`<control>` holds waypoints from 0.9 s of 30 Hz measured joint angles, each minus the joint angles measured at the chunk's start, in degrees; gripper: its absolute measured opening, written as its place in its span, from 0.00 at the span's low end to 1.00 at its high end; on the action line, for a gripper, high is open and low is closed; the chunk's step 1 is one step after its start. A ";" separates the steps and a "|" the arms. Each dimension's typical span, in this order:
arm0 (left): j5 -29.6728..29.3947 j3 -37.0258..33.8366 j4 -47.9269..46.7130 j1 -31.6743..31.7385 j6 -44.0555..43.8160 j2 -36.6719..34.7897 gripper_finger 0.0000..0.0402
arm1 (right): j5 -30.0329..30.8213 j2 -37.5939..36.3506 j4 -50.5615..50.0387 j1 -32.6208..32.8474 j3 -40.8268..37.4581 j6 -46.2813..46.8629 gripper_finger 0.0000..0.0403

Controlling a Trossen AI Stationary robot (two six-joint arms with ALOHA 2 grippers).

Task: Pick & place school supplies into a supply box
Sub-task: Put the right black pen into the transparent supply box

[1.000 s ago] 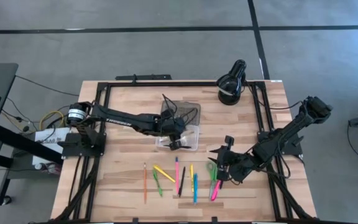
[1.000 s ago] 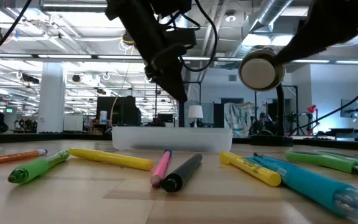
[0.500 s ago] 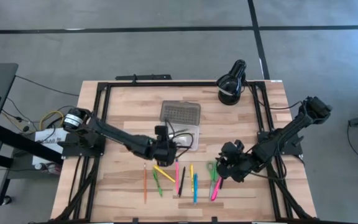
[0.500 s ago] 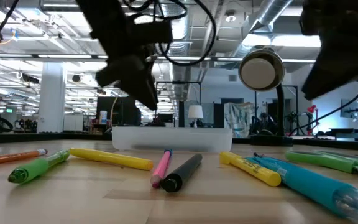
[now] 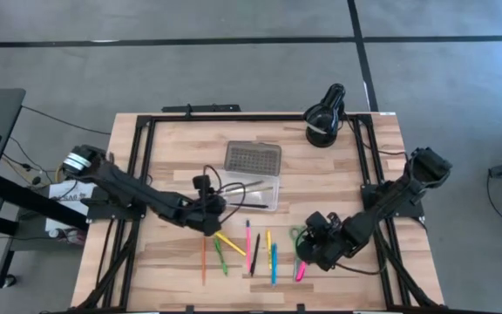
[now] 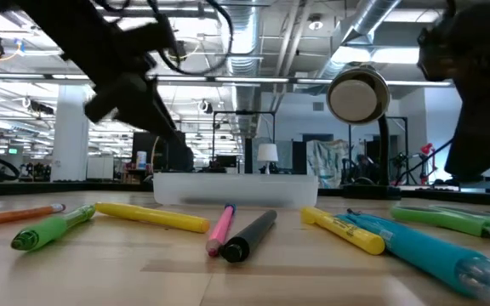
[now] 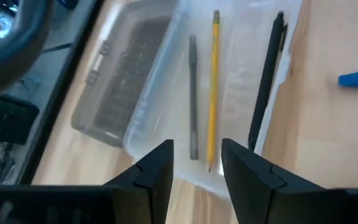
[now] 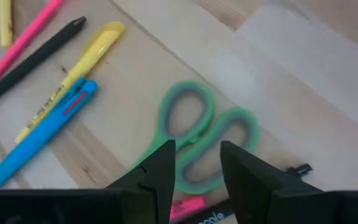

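My right gripper [image 8: 194, 167] hangs just over the green scissors [image 8: 197, 146], near the front edge of the table [image 5: 172, 139], toward its right side. My fingers there are apart, with nothing between them. My left gripper [image 7: 194, 163] hangs near the middle of the table, just off the supply box [image 7: 229, 93], on its front left side. Those fingers are apart too, and empty.

The supply box lies open, its dotted lid [image 5: 253, 158] flat toward the back edge. Inside it I see a yellow pencil [image 7: 214, 81], a grey pen [image 7: 193, 93] and a black pen [image 7: 267, 74].

The scissors lie flat, so I think my fingers could slip off the thin handles. A pink marker [image 8: 188, 207] lies right by them, and I might pinch both together. The blue pen [image 8: 36, 140] and yellow highlighter [image 8: 73, 74] lie close beside, and I could knock them.

The table is bare between the row of supplies and the box, so there is room to carry things. The black lamp [image 5: 324, 115] stands at the back right corner, well apart.
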 joint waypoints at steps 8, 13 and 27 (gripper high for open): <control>-7.81 -3.80 0.67 -8.07 -1.79 -6.28 0.32 | -5.53 1.48 -9.10 0.49 3.05 9.72 0.30; -10.85 -4.17 0.41 -10.97 -2.64 -7.15 0.32 | -6.41 1.50 -11.05 2.59 3.09 16.44 0.30; -11.94 -4.17 0.19 -11.74 -3.24 -7.13 0.32 | -5.89 2.72 -12.73 2.95 2.96 20.83 0.30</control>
